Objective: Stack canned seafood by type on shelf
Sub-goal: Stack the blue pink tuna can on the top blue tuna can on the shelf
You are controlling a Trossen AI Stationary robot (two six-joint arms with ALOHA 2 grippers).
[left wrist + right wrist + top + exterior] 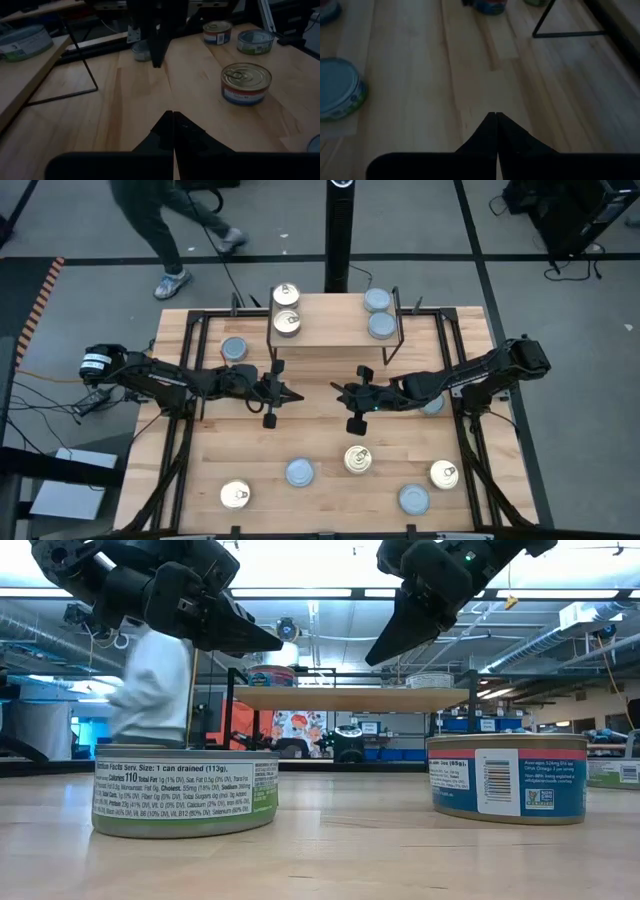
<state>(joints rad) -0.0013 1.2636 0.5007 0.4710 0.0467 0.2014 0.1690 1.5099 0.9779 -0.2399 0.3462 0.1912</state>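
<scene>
Both of my arms hover over the middle of the table, tips facing each other; the left gripper [296,394] has its fingers pressed together on nothing, and the right gripper [338,388] is likewise closed and empty. The shelf [335,330] stands at the far edge; two gold-topped tins [286,310] lie on its left end and two blue-grey tins [380,314] on its right end, so the sorting appears begun. Loose on the tabletop [310,435]: a blue-grey tin [234,349] beside the shelf's left leg, another partly hidden under the right arm, and along the near side a gold tin [235,495], a blue-grey tin [299,472], a gold pull-tab tin [358,459], a blue-grey tin [414,499] and a gold tin [444,474]. I judge the step in hand to be choosing the next tin; done well, I open the jaws fully before descending, centre them across the tin's rim, grip low on the wall, and carry each tin level onto the pile of its own kind.
</scene>
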